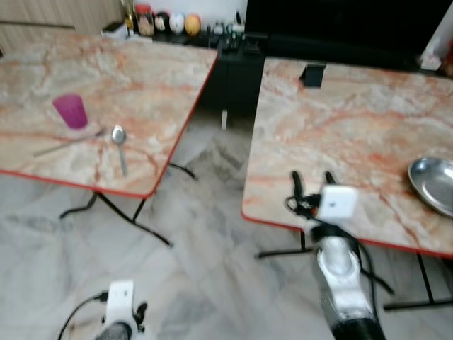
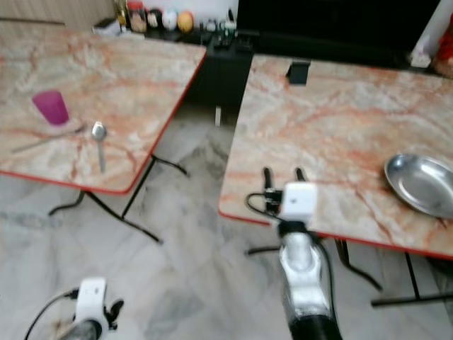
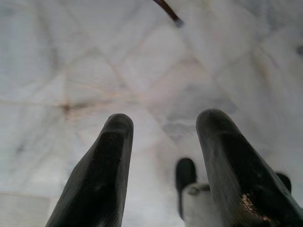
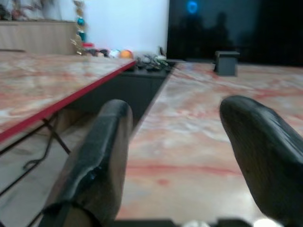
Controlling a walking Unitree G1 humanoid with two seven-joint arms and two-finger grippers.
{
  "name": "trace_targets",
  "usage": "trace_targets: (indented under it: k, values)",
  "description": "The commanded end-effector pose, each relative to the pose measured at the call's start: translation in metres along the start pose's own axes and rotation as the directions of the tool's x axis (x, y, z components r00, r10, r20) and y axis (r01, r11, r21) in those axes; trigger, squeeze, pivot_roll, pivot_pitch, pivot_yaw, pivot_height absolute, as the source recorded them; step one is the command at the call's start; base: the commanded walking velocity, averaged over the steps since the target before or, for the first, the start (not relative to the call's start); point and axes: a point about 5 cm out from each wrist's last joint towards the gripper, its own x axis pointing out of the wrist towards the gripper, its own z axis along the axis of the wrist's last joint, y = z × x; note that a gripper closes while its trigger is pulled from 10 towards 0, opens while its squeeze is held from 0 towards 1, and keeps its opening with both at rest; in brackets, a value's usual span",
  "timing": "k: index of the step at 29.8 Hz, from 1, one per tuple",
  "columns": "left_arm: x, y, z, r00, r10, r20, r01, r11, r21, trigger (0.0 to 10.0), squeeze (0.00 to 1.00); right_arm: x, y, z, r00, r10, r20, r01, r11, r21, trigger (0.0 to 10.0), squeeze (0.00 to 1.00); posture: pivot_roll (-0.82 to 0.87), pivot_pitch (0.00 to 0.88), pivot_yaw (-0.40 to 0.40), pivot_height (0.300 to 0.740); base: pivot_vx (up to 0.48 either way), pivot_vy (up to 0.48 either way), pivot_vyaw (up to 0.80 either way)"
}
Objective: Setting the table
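Right hand [image 1: 311, 177] raised over rt table [image 1: 340, 127] edge, fingers apart, empty; left hand [image 3: 163, 137] low, open.

Two marble-pattern benches with red edges, a gap of floor [image 1: 212, 234] between them. Left bench [image 1: 141, 78]: pink cup [image 1: 70, 111] near the front, spoon [image 1: 119, 145] just beside it to the right, a thin utensil [image 1: 67, 144] lying at an angle between them, too blurred to identify. Right bench [image 1: 354, 120]: metal plate [image 1: 433, 183] at the right side, small dark object [image 1: 312, 74] at the far edge. Floor is grey-white marble tile; both benches stand on black folding legs.
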Motion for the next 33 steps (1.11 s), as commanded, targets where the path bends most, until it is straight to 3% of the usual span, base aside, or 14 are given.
trace_targets:
  k: [1,11,21,33]
  values:
    - [-0.001,-0.006,-0.005,1.0,-0.014,-0.018,0.014,1.0,-0.012,10.0,0.0,-0.002,-0.01,-0.003,1.0,-0.023,-0.011,0.022,1.0,-0.017,10.0,0.0,-0.07,0.004,-0.016,0.74,0.0,0.289,0.0]
    - [-0.001,-0.005,-0.005,1.0,-0.015,-0.017,0.014,1.0,-0.01,10.0,0.0,-0.004,-0.011,-0.013,0.998,-0.023,-0.052,0.022,0.999,-0.024,10.0,0.0,-0.07,0.011,-0.014,0.74,0.0,0.23,0.0]
    - [-0.001,-0.005,-0.004,1.0,-0.017,-0.018,0.017,1.0,-0.008,10.0,0.0,-0.008,-0.01,-0.024,0.995,-0.023,-0.094,0.021,0.999,-0.024,10.0,0.0,-0.07,0.012,-0.011,0.74,0.0,0.0,0.0]
    - [-0.001,-0.006,-0.004,1.0,-0.019,-0.017,0.019,1.0,-0.01,10.0,0.0,-0.027,-0.014,-0.065,0.959,-0.024,-0.281,0.011,0.999,-0.048,10.0,0.0,-0.07,0.01,-0.012,0.74,0.0,0.0,0.0]
